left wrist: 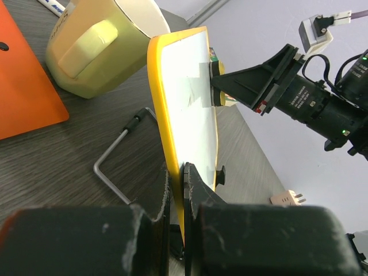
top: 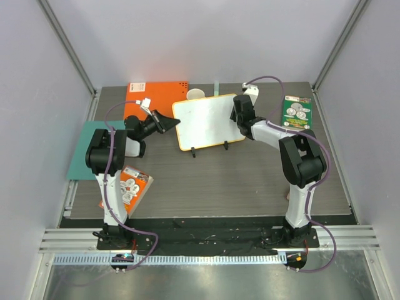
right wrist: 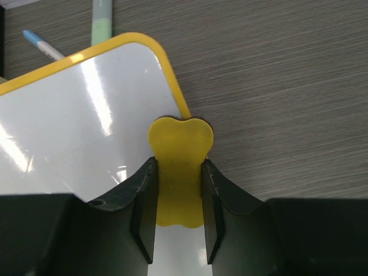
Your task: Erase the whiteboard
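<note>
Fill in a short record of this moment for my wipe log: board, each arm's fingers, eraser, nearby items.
whiteboard: stood up on edge, face looks clean
left fingers: shut on its yellow rim
right fingers: shut on the eraser
eraser: yellow, pressed to the board's face near its right rim
nearby: mug, orange notebook

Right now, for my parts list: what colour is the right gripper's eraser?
Yellow; the eraser shows best in the right wrist view.

You see the cup (top: 195, 94) slightly hidden behind the whiteboard (top: 206, 122); the print on the green card (top: 296, 111) is too small to read.
</note>
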`<state>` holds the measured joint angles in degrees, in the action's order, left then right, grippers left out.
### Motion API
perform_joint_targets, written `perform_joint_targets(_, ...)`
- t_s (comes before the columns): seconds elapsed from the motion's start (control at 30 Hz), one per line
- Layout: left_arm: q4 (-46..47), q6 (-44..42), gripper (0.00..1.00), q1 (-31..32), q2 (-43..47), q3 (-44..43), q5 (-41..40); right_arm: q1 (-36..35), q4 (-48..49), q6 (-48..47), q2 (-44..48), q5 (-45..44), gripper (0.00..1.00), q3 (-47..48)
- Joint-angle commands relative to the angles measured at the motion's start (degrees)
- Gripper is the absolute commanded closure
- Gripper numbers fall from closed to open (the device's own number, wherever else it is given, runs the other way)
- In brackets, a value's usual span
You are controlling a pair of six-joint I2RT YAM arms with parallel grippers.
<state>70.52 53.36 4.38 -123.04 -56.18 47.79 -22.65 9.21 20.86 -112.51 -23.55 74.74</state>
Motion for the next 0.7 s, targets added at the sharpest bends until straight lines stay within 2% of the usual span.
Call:
perform_joint_targets(0.0, 2.78, -5.20, 1.00, -0.34, -0.35, 0.37, 1.52, 0.59, -12.19, 0.58, -3.68, -1.85, 0.99, -2.05)
perform_joint_targets(0.3, 3.31, -4.76, 1.00, -0.34, -0.53, 0.37, 1.69, 0.24, -15.81, 0.93, -4.12, 4.74, 0.99, -3.99)
perform_joint_targets(0.47, 3.39, -4.67, 1.00, -0.34, -0.62, 0.37, 1.78, -0.02, -13.00, -0.29, -3.33, 7.28, 0.99, -3.64)
perform_joint_targets(0.67, 3.39, -4.67, 1.00, -0.34, -0.79, 0.20, 1.95, -1.33, -9.48, -2.40, -1.49, 14.32, 0.99, -0.40)
